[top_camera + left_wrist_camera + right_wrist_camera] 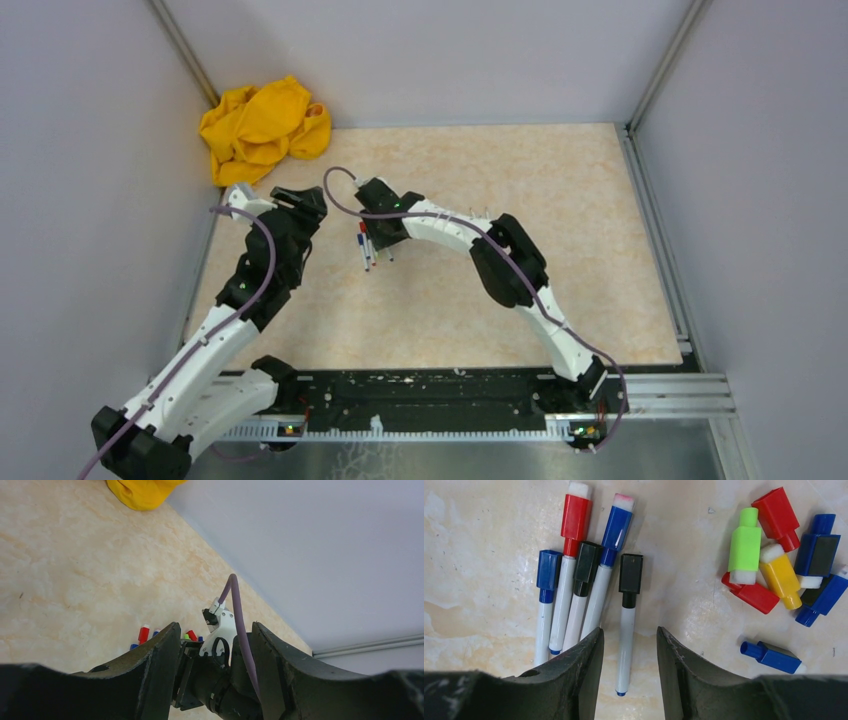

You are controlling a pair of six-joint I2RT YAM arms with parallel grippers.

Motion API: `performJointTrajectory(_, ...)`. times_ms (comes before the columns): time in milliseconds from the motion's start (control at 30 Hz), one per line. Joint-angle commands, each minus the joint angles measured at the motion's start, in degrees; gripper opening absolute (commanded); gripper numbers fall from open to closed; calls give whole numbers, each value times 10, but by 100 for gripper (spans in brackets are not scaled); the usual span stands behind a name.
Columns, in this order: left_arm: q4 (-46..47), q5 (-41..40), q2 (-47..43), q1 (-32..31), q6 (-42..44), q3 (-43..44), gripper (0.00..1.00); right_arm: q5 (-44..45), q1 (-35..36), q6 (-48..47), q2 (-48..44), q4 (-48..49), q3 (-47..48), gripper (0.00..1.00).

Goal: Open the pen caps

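Black-capped pen [625, 635] beneath right hand [627, 630] (spread)

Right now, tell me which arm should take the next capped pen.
Right. The right claw hangs open directly over the capped pens, the black-capped pen lined up with its gap. The left claw sits off to the side, away from them.

Top view: I look down from high behind the rig over the whole table [420, 310]. Right wrist: close, straight down on the pens [596, 597]. Left wrist: low, oblique; both catch the loose caps [780, 577].
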Motion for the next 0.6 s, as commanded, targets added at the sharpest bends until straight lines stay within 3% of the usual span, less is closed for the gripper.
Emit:
performJointTrajectory(0,5,-8,-7,-4,-3,-5,61,23,11,2,13,-16,26,42)
performJointTrajectory(100,5,-11,-7,-4,-1,-5,61,36,12,0,17,-32,21,34)
performJointTrajectory(333,0,-31,1,-4,-1,-2,65,57,16,1,-12,-4,-69,0)
performJointTrajectory(567,-12,-25,32,-4,-6,23,72,45,4,2,-103,65,-157,0)
